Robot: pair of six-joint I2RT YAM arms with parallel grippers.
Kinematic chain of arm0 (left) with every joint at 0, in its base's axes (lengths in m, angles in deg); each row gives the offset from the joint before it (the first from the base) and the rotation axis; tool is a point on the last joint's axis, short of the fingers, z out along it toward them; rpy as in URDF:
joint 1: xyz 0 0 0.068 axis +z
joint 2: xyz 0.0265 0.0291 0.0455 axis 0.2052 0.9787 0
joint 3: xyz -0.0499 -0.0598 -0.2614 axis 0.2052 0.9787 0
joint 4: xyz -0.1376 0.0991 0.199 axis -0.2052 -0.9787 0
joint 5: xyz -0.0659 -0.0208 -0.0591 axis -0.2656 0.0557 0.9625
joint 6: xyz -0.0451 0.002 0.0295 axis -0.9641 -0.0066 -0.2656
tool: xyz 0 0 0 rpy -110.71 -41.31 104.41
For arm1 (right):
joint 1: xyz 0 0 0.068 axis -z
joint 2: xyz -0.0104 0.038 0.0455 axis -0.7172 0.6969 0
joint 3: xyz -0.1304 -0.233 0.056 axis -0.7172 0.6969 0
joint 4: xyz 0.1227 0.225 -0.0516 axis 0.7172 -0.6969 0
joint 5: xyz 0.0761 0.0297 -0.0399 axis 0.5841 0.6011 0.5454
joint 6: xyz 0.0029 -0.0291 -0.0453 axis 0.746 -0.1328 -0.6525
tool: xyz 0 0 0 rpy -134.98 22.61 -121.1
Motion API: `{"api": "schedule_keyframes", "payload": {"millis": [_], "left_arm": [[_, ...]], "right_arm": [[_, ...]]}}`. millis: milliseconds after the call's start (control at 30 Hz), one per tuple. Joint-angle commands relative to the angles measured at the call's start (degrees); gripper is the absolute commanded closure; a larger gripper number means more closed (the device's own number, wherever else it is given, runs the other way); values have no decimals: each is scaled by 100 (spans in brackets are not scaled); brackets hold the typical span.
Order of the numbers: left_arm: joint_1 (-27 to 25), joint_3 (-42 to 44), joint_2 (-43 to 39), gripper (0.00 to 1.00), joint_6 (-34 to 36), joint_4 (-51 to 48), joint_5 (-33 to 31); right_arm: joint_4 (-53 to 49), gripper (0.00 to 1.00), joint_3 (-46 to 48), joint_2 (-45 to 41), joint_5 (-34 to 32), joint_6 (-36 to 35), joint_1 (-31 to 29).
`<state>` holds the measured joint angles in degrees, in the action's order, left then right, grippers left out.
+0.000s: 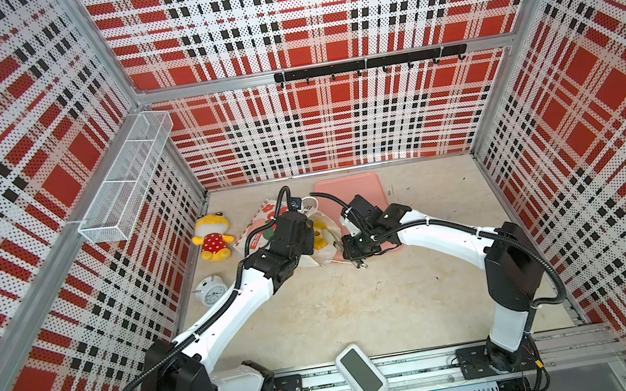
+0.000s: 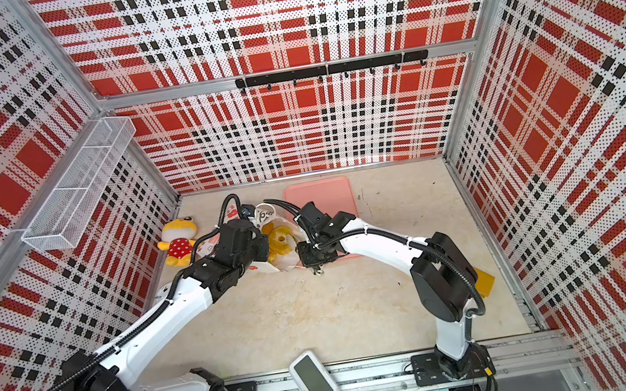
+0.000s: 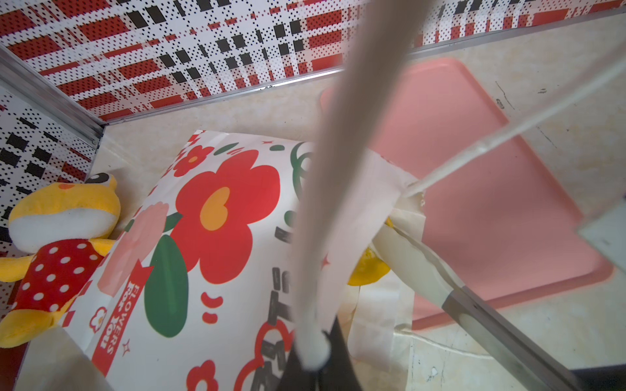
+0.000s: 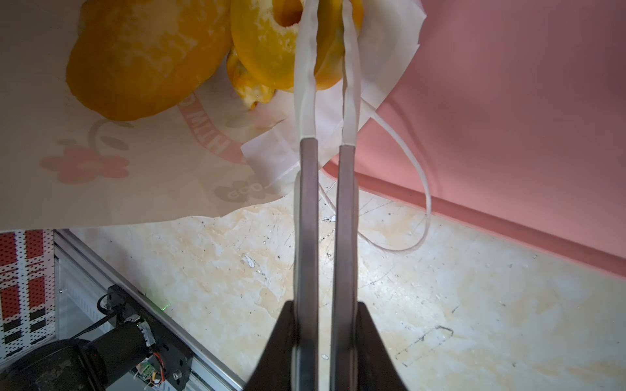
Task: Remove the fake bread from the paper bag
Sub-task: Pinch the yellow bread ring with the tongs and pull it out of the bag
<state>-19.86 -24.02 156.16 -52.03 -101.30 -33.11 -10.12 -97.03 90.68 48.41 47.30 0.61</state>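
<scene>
1 ring bread (image 4: 264, 44) clamped in right pincer (image 4: 328, 20).

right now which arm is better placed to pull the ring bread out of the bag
Right. The right fingers are shut on the ring bread in the bag mouth, likely needing only to pull back. The left arm lies over the bag, holding no bread.

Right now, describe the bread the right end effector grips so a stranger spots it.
Beside the pink tray lies the flowered paper bag, mouth open. Among its yellow breads, it's the ring the right end effector pinches: only it shows a hole.
</scene>
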Motion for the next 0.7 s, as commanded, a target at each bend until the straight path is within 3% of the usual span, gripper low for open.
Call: {"api": "schedule_keyframes", "payload": {"millis": [0,400,667], "left_arm": [[-80,-120,59,100,-276,136,-170],[0,-731,418,100,-750,-604,-641],[312,-854,506,100,-1069,-907,-540]], "right_arm": [[81,100,91,-586,-276,-151,-83],[-299,100,825,-2100,-918,-527,-341],[-1549,100,679,-2733,-2317,-1361,-32]]}}
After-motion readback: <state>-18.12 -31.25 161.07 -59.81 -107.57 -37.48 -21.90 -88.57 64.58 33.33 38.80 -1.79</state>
